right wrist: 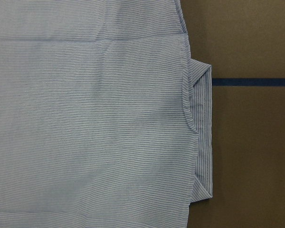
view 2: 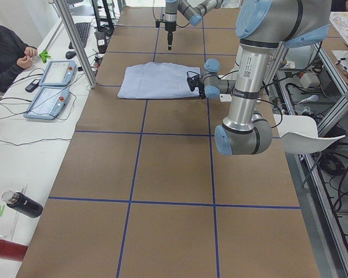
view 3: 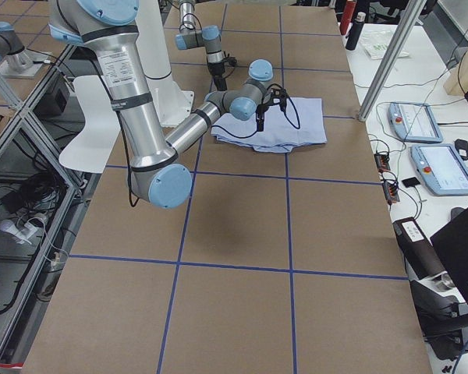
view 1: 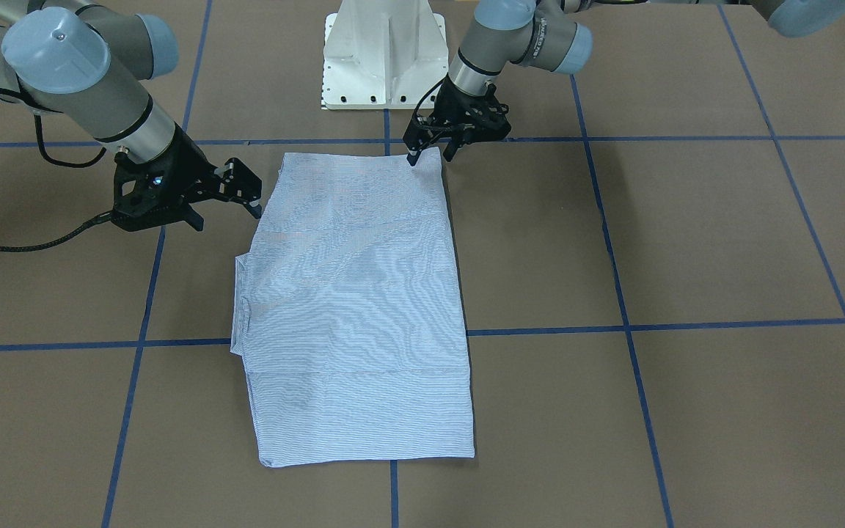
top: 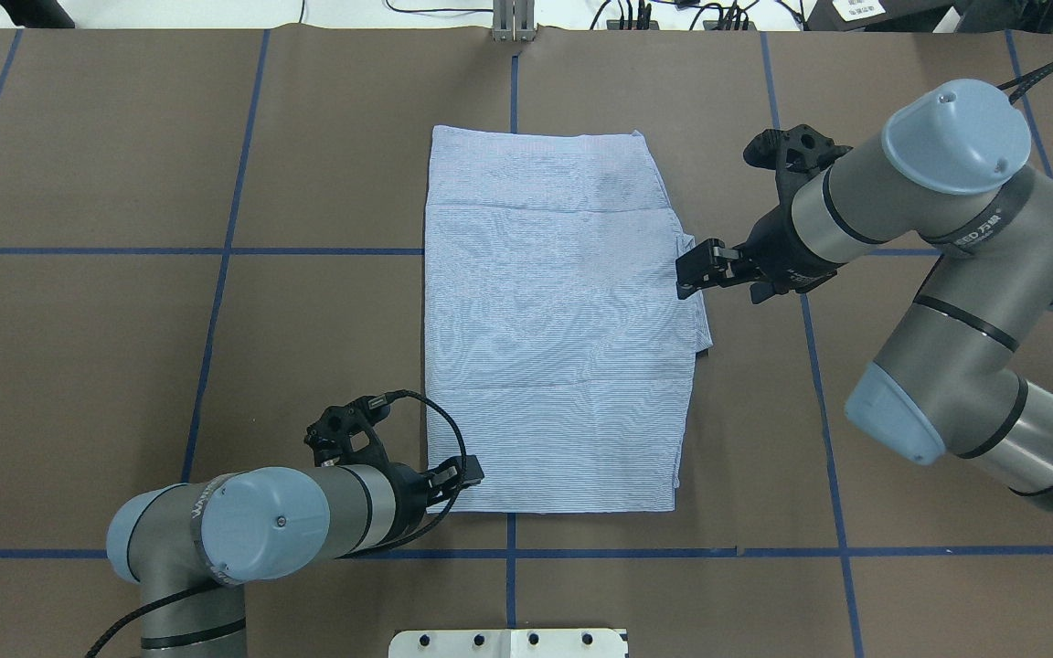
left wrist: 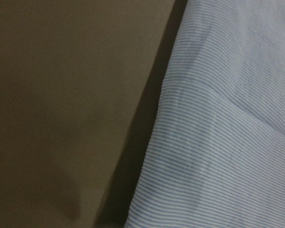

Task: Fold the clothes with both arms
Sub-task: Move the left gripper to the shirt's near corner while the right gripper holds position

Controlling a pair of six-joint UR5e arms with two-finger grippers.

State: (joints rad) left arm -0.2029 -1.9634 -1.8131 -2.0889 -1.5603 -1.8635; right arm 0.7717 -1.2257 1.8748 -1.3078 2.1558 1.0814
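Observation:
The striped shirt (view 1: 356, 308) lies folded into a flat rectangle in the middle of the table (top: 554, 338). A narrow folded flap (right wrist: 204, 133) juts out of its long edge on my right side (top: 698, 315). My left gripper (view 1: 431, 156) is open, low at the shirt's near corner, with its fingertips to either side of that corner (top: 467, 475). The left wrist view shows only the shirt's edge (left wrist: 228, 133) and bare table. My right gripper (view 1: 227, 218) is open and hovers just beside the flap edge (top: 691, 274), holding nothing.
The white pedestal base (view 1: 384, 59) stands at the table's near edge behind the shirt. Blue tape lines (top: 216, 302) grid the brown table. Two teach pendants (view 2: 49, 87), a metal post (view 2: 75, 46) and a seated operator (view 2: 6, 52) are along the far side.

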